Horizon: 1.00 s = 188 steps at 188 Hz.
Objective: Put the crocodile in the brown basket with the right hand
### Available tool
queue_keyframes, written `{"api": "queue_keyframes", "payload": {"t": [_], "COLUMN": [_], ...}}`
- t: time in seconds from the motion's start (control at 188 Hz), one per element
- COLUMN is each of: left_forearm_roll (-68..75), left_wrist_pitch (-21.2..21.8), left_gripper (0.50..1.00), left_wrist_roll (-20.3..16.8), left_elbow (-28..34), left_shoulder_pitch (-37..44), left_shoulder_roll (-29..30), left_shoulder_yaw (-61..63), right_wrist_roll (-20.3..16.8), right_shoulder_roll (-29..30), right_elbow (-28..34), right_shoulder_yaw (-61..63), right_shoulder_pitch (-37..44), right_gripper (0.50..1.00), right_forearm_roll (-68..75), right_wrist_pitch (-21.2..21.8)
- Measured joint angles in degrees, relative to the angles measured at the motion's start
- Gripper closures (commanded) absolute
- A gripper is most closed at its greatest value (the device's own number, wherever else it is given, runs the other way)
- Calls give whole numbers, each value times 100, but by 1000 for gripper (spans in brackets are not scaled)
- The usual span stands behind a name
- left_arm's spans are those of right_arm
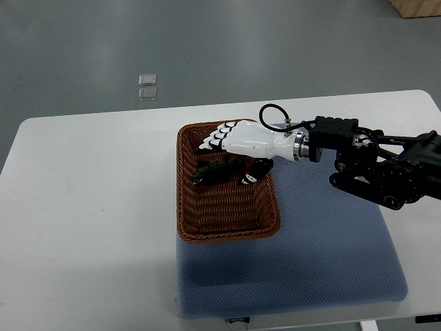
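The crocodile (215, 170) lies inside the brown basket (227, 236) near the middle of the table (83, 207). The right hand (244, 141) hovers above it, fingers (212, 143) stretched out, gripping nothing. Only pulling the arm back seems left.

Light fell evenly and softly from above, leaving the white table (89, 207) bright without glare. The brown basket (180, 186) threw a faint, soft-edged shadow onto the blue mat (331, 255) along its near side, and the right hand (241, 140) darkened the weave beneath it. The hand's white shell sat close to overexposure, while the dark crocodile (217, 171) and the black forearm (386, 172) lost detail. The grey floor (207, 41) looked flat and dull. Focus was moderate throughout, with fine texture slightly smeared.
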Motion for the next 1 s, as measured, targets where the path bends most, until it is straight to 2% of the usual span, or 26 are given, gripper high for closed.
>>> {"api": "queue_keyframes", "payload": {"t": [0.138,0.345,0.462,0.674,0.812,0.998], "left_forearm_roll": [0,0,0,0,0,0], "left_wrist_pitch": [0,0,0,0,0,0], "left_gripper": [500,500,500,500,500,500], "left_wrist_roll": [0,0,0,0,0,0], "left_elbow": [0,0,0,0,0,0], "left_shoulder_pitch": [0,0,0,0,0,1], "left_shoulder_roll": [0,0,0,0,0,0], "left_shoulder_yaw": [0,0,-1,1,1,1], "right_wrist_roll": [12,-27,-45,-265,-494,-897], "right_shoulder_roll": [-119,-100,-9,258,291,363], "right_elbow": [-3,-40,-214,-1086,-1773,-2333], "right_shoulder_yaw": [638,2703,3717,4790,4919,4922], "right_shoulder_pitch": [-149,-756,-1070,-1370,-1406,-1507], "right_gripper": [585,587,587,587,587,587], "right_forearm_roll": [48,86,164,1386,2970,4981], "right_wrist_pitch": [307,1558,2037,2166,2134,2077]}}
